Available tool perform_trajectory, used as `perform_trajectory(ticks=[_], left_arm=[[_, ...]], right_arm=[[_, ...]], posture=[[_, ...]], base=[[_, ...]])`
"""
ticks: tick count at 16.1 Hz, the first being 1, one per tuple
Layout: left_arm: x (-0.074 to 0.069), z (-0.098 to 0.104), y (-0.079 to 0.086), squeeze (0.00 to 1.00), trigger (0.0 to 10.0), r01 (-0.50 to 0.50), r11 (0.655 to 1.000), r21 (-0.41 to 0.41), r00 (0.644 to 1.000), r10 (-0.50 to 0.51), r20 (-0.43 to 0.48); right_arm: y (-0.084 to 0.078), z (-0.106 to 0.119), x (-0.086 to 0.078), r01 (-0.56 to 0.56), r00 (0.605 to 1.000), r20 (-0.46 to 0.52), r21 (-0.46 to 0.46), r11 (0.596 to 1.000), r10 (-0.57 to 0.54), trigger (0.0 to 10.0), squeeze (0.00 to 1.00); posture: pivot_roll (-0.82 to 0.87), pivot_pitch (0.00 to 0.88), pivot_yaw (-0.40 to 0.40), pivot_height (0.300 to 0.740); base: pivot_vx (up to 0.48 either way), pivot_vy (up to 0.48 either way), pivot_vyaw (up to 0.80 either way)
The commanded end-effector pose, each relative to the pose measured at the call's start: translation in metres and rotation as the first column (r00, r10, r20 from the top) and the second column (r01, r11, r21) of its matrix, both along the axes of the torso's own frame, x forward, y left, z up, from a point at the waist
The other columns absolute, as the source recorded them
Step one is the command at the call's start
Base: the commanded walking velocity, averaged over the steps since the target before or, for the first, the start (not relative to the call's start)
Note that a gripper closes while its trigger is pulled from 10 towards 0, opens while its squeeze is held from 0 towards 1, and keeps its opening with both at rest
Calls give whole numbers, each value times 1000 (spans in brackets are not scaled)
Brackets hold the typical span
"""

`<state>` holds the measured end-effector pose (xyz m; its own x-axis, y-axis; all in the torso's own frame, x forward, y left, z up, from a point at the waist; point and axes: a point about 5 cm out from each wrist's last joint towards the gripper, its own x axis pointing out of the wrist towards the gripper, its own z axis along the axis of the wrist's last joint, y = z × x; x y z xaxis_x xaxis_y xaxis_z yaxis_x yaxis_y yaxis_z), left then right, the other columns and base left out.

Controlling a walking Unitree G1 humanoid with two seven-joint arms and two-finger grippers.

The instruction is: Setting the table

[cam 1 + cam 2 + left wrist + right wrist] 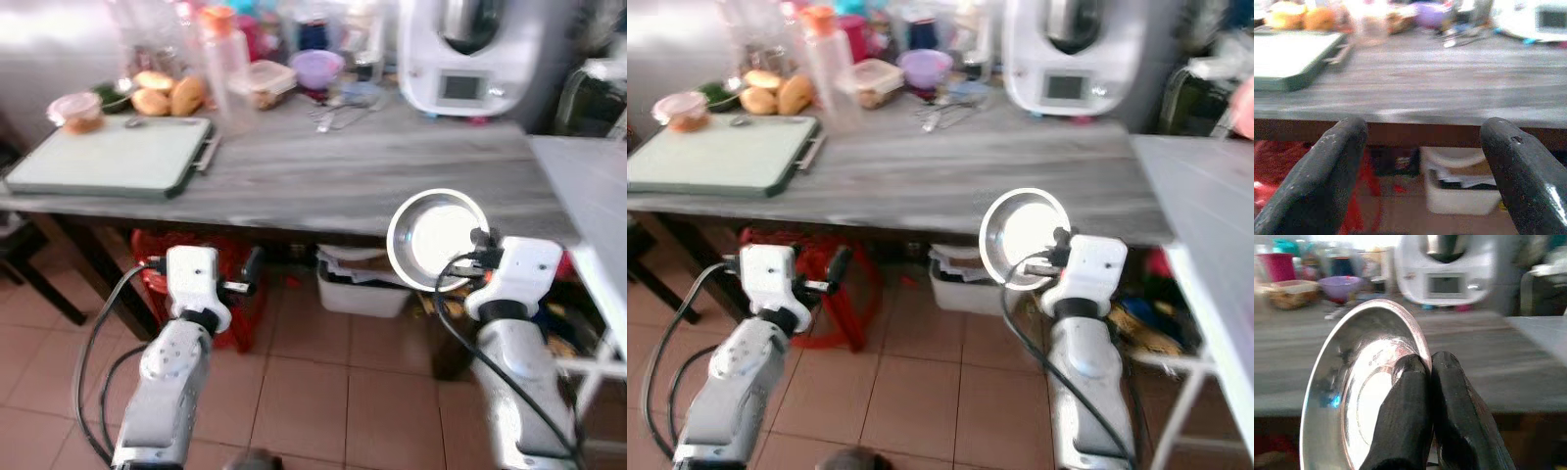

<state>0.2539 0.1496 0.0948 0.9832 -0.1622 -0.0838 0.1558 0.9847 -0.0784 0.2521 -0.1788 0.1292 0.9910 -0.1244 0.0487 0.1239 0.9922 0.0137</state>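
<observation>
A shiny steel plate (436, 240) is held on edge by my right gripper (477, 247), just in front of the grey wooden table's (323, 166) front edge. In the right wrist view the two black fingers (1405, 396) are shut on the plate's rim (1347, 382), its hollow face turned toward me. My left gripper (247, 277) hangs lower at the left, just above tabletop height. Its fingers (1327, 166) stand wide open with nothing between them, facing the table edge (1415, 115).
A pale green cutting board (108, 157) lies at the table's left, with bread rolls (167, 93), a purple bowl (316, 67), cutlery (338, 113) and a white kitchen machine (470, 54) behind. Under the table stand a red stool (157, 264) and a white bin (362, 284). Another table (598, 186) adjoins on the right.
</observation>
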Motion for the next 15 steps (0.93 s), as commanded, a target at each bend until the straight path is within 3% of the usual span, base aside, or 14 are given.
perform_trajectory(ticks=[1,4,8,12,15], left_arm=[[3,4,-2,0,10000,5,1000,10,1000,-5,15],[4,3,-3,0,10000,0,1000,11,1000,0,-2],[4,4,-3,0,10000,-6,1000,6,1000,6,10],[3,3,0,0,10000,-14,1000,18,1000,14,1],[3,6,-1,0,10000,-13,1000,22,1000,13,19]], right_arm=[[-1,14,6,-13,999,50,20,1000,12,10000,0],[-1,33,16,-46,993,113,56,997,40,10000,0],[-6,20,15,-31,998,62,71,997,26,10000,0],[-7,16,18,-40,998,48,93,995,36,10000,0],[-16,18,25,16,998,50,116,993,-22,10000,0]], posture=[[-18,0,39,740],[-20,0,40,740],[-15,0,38,740],[-9,0,42,740],[-1,0,43,740]], base=[[386,285,0],[353,326,0],[270,397,0],[0,133,0],[0,0,0]])
